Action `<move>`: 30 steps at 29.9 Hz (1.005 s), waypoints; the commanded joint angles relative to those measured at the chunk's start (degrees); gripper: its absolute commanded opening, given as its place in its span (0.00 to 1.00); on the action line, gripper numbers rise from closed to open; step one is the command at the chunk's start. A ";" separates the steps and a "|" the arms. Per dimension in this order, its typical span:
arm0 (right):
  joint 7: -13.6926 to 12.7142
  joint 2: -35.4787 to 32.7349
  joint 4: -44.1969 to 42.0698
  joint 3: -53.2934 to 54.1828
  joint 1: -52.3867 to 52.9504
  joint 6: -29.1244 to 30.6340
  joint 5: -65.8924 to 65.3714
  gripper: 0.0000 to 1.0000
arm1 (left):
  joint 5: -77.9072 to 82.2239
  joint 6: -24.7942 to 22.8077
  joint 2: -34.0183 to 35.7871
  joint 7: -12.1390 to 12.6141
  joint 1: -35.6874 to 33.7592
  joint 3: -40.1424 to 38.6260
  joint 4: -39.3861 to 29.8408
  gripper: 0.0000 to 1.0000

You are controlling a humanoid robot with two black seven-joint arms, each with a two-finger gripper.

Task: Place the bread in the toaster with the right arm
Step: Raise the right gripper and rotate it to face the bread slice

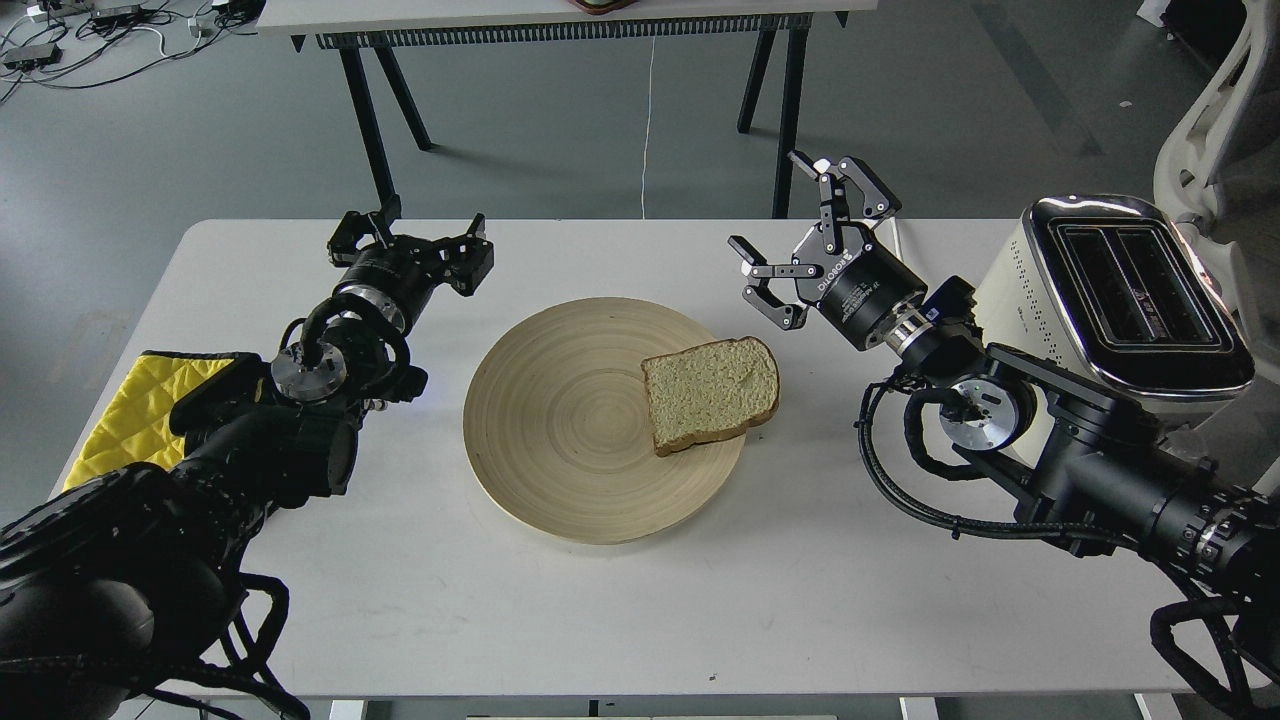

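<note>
A slice of bread lies flat on the right side of a round wooden plate in the middle of the white table. The cream-white toaster with a chrome top stands at the table's right edge, both slots showing nothing inside. My right gripper hovers open above and behind the bread, between the plate and the toaster, holding nothing. My left gripper is open over the left part of the table, far from the bread, with nothing between its fingers.
A yellow quilted cloth lies at the table's left edge, partly under my left arm. Behind the table stands another table with black legs. A white chair stands behind the toaster.
</note>
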 commanded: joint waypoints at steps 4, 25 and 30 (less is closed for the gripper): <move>0.00 -0.88 0.05 0.10 -0.02 0.00 -0.01 1.00 | -0.04 0.00 0.08 -0.06 0.00 0.00 0.00 1.00; -5.26 -8.00 8.74 -0.78 7.10 -19.79 -20.12 1.00 | -0.04 0.00 0.08 -0.06 0.00 0.00 0.00 1.00; -8.69 -8.53 14.63 -4.37 6.13 -39.66 -32.33 1.00 | 0.05 0.00 0.08 -0.06 0.00 0.00 0.00 1.00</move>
